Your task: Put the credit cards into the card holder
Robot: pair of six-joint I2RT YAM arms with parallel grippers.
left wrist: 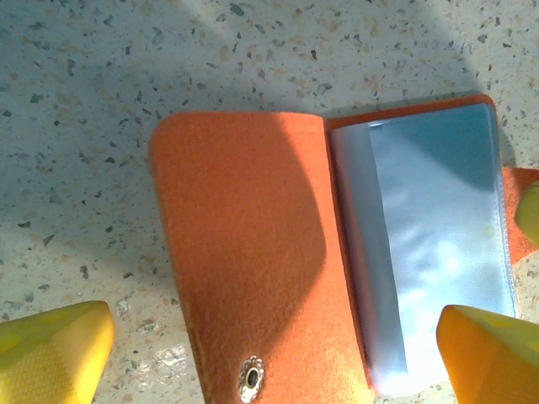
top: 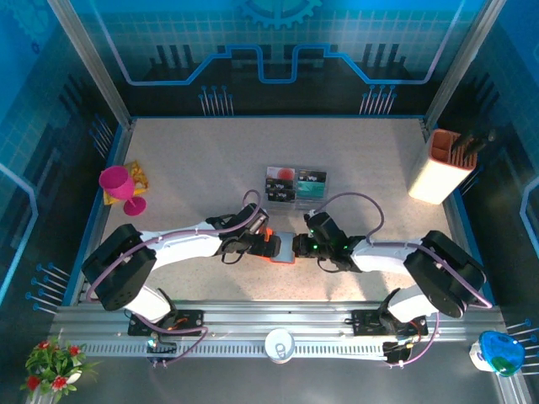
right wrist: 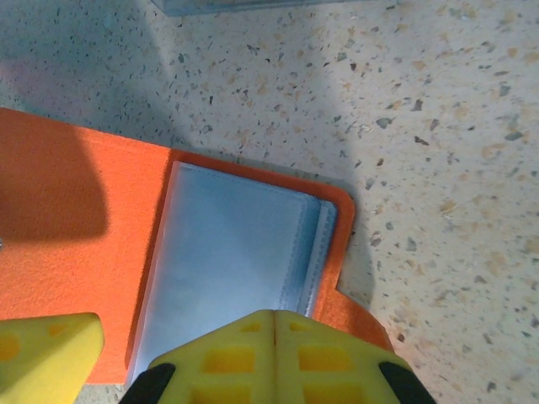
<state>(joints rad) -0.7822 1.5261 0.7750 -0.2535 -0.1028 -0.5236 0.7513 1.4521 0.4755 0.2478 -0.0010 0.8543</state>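
Partly cut off, the open card holder (left wrist: pixel 244 252) lies under the spread left hand (left wrist: pixel 269 362); grip of the right hand (right wrist: pixel 160 358) unclear.

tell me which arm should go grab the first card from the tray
Probably right: the right gripper sits nearer the clear tray of credit cards, while the left gripper straddles the open card holder.

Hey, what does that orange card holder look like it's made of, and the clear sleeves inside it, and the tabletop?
Card holder: orange and matte with a fine fuzzy grain, probably felt or faux leather. Its snap shines like metal.
Sleeves: glossy, see-through soft plastic with bright reflections and a seamed edge.
Tabletop: pale, smooth and dark-speckled, perhaps stone-look laminate.
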